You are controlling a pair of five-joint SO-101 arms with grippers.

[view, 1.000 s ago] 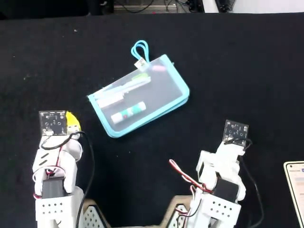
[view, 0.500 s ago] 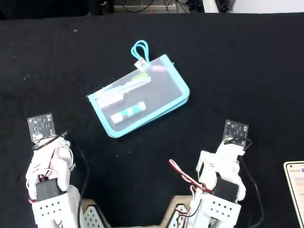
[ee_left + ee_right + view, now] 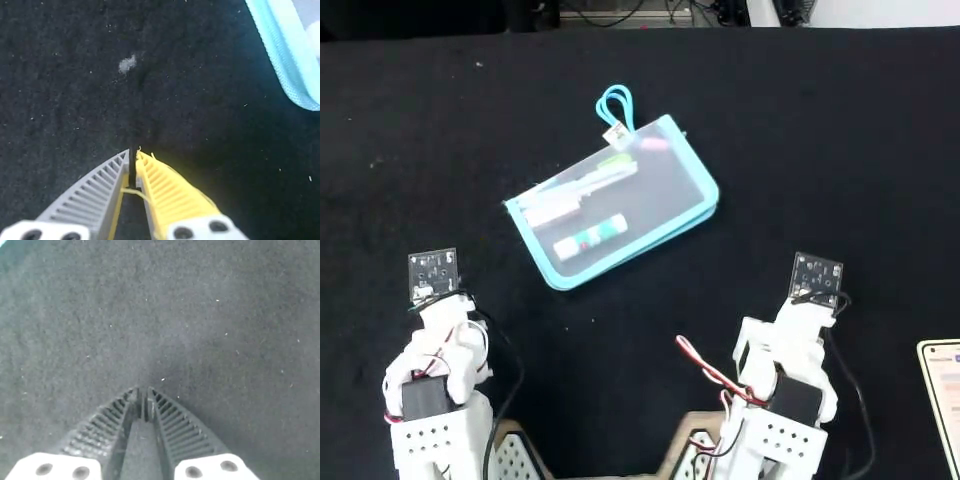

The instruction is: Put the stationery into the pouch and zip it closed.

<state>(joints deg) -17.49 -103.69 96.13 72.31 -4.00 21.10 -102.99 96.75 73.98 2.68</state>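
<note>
A translucent pouch [image 3: 615, 205] with a light-blue border and a blue loop at its top lies tilted in the middle of the black table, with pens and other stationery showing through it. One blue corner of the pouch [image 3: 290, 60] shows in the left wrist view. My left gripper [image 3: 133, 152] is shut with nothing in it, low over bare cloth at the front left, clear of the pouch. My right gripper [image 3: 143, 392] is shut and holds nothing, at the front right over bare cloth. Both arms [image 3: 432, 330] [image 3: 798, 340] stand folded back near the table's front edge.
A phone or tablet with a lit screen lies at the table's right edge near the right arm. A small pale speck of lint [image 3: 127, 63] lies on the cloth ahead of the left gripper. Cables and equipment sit beyond the far edge of the table.
The left arm came down lower and moved a short way across the table. The right arm and the pouch have not moved.
</note>
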